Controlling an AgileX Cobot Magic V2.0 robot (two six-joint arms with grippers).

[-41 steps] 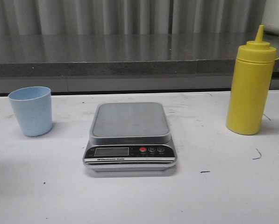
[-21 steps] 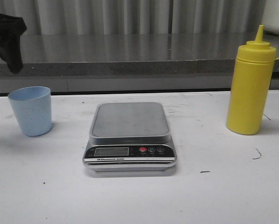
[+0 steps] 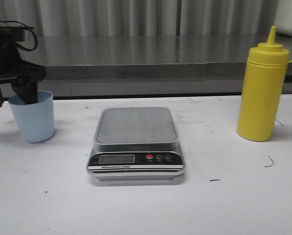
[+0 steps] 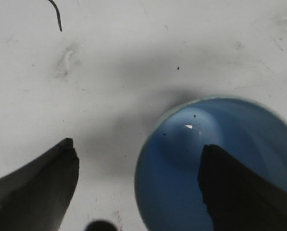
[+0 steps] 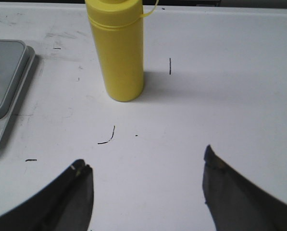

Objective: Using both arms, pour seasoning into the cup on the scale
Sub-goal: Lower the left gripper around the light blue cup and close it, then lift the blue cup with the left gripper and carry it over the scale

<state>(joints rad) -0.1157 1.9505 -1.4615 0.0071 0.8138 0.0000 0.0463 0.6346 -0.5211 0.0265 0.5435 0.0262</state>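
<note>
My left pincer (image 3: 11, 95) spread, straddling cup (image 3: 33, 116) rim: one finger (image 4: 239, 187) inside, other (image 4: 37, 192) outside; no pinch yet. Cup on table left of scale (image 3: 136, 139), not on platform. My right pincer (image 5: 145, 190) spread, empty, short of seasoning bottle (image 3: 261, 88), which stands upright right of scale. Judgement: task barely begun; lift, placing, pour all remain. White table (image 3: 234, 205) scuffed, specked; grey ledge and pleated curtain behind scale.
</note>
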